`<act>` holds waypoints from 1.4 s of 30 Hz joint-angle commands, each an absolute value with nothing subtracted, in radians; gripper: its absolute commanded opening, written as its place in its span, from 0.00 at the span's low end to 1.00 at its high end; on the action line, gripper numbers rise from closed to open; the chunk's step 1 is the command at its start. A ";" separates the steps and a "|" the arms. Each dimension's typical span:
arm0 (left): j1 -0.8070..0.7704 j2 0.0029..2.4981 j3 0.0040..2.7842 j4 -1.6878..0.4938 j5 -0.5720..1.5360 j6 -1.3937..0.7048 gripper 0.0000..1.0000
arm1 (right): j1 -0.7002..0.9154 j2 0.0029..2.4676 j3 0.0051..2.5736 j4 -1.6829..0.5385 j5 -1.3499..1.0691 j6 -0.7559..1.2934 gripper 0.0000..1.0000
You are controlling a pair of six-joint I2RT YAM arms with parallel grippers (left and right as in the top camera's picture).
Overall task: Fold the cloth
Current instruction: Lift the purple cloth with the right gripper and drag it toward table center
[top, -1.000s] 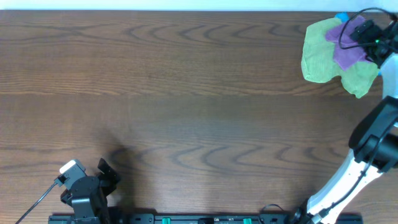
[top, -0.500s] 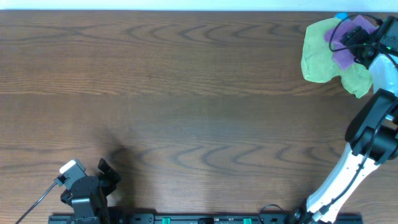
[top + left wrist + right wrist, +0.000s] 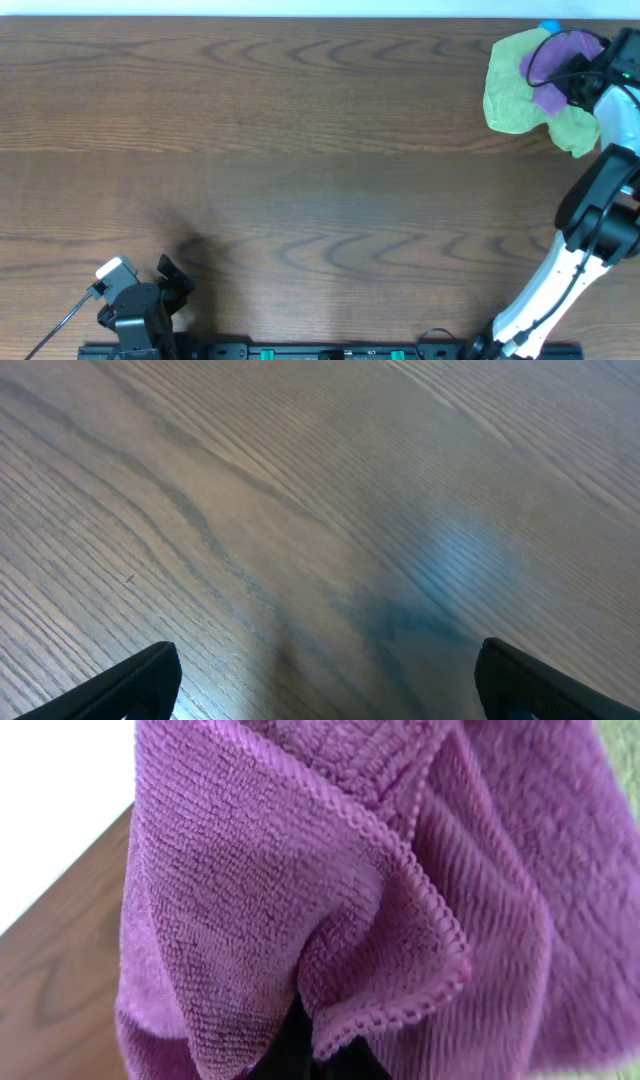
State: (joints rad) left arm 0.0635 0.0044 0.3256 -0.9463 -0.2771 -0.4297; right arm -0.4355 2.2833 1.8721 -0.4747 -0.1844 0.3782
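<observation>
The purple cloth (image 3: 556, 68) lies bunched on top of a larger light-green cloth (image 3: 512, 88) at the table's far right corner. My right gripper (image 3: 582, 78) sits on the purple cloth, shut on a fold of it. In the right wrist view the cloth (image 3: 330, 880) fills the picture, its stitched hem draped over the dark, closed jaws of the right gripper (image 3: 310, 1055). My left gripper (image 3: 172, 283) rests near the front left edge, far from the cloths. In the left wrist view it (image 3: 325, 680) stands open over bare wood, both fingertips (image 3: 150, 672) wide apart.
A small blue item (image 3: 548, 27) peeks out behind the green cloth at the table's back edge. The right arm (image 3: 590, 230) reaches up along the right side. A black rail (image 3: 330, 351) runs along the front edge. The wooden table (image 3: 300, 150) stretches between the arms.
The right gripper has closed on the purple cloth, which has gathered. The left arm has not moved.
</observation>
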 commanded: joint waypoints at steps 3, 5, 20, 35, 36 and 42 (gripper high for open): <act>0.067 0.004 0.289 -0.965 -0.295 -0.423 0.95 | -0.400 2.095 1.897 -0.599 -0.183 0.316 0.01; 0.067 0.004 0.289 -0.965 -0.295 -0.423 0.95 | -0.386 2.049 1.897 -0.669 -0.183 0.313 0.01; 0.067 0.004 0.289 -0.965 -0.295 -0.423 0.95 | -0.103 1.823 1.897 -1.187 -0.026 0.215 0.01; 0.067 0.004 0.289 -0.965 -0.295 -0.423 0.95 | 0.160 1.800 1.703 -1.220 -0.017 0.167 0.01; 0.067 0.004 0.289 -0.965 -0.295 -0.423 0.95 | 0.179 1.800 1.678 -1.188 -0.025 0.167 0.01; 0.067 0.004 0.289 -0.965 -0.295 -0.423 0.95 | 0.345 1.802 1.535 -0.963 -0.068 0.203 0.01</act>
